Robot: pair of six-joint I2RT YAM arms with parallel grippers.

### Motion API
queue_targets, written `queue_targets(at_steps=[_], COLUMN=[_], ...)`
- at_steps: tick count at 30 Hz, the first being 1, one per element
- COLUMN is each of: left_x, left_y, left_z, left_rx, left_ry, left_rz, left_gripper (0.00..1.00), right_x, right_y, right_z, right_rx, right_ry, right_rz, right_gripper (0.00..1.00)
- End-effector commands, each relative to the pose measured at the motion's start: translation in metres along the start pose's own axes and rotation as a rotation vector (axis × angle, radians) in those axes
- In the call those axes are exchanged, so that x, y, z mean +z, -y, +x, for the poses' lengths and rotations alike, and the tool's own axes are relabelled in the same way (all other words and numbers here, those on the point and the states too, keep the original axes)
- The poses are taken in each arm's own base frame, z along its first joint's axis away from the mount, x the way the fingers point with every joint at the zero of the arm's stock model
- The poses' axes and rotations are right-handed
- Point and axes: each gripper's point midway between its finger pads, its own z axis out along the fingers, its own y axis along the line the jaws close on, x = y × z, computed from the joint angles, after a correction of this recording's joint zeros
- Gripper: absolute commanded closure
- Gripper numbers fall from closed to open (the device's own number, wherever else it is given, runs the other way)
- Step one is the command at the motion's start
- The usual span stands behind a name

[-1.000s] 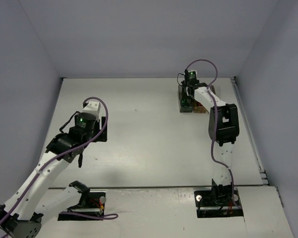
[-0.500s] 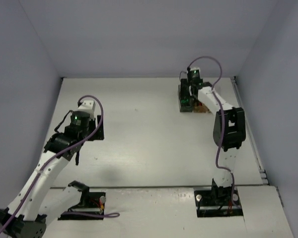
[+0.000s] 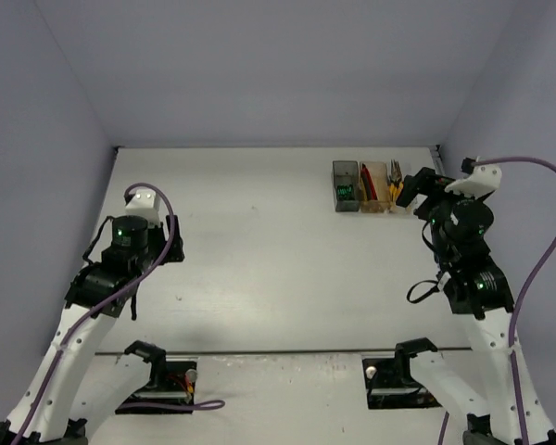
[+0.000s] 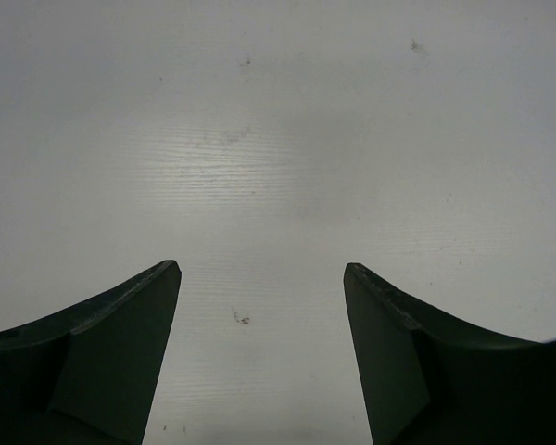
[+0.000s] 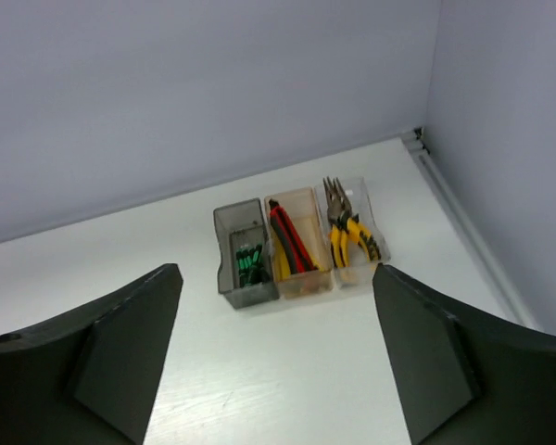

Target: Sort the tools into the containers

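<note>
Bins (image 5: 308, 281) — three in a row by the far right corner, ahead of the spread right gripper (image 5: 276, 271) — left gripper (image 4: 262, 269) spread too.

This looks like a robotics lab test cell rather than a home or shop. A bare white bench (image 3: 278, 260) is boxed in by blank pale-violet walls (image 3: 259, 74). A left arm (image 3: 74, 324) and a right arm (image 3: 496, 343) trail purple cables (image 3: 528, 162). Three small plastic bins (image 5: 301, 278) of tools stand in the far corner.
</note>
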Motion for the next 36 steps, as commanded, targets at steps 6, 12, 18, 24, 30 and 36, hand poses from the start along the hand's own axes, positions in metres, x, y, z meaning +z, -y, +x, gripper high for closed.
queue_targets(at_steps=[6,12,18,24,30,36], left_x=[-0.014,-0.019,-0.015,-0.013,-0.008,-0.005], left_y=[-0.014,-0.019,-0.019,-0.021,-0.016,-0.017], left_z=[-0.024,-0.016,-0.011,-0.009,-0.007,-0.005], left_rx=[0.013,0.010,0.004,-0.023,-0.037,-0.045], left_ry=[0.138,0.154,0.143,0.134,0.115,0.102], left_rz=[-0.046,-0.056,-0.058,-0.057,-0.027,-0.026], left_gripper=[0.32,0.32,0.32,0.32,0.32,0.32], right_x=[-0.064,-0.091,-0.103,-0.095,-0.090,-0.090], right_y=[0.033,0.048,0.059,0.055,0.053,0.052], right_z=[0.034,0.033,0.031,0.040,0.046,0.047], right_rx=[0.096,0.095,0.142,0.146,0.150,0.142], right_ry=[0.062,0.130,0.181,0.144,0.122,0.116], right_rz=[0.016,0.017,0.049,0.044,0.044,0.039], right_gripper=[0.00,0.00,0.00,0.00,0.00,0.00])
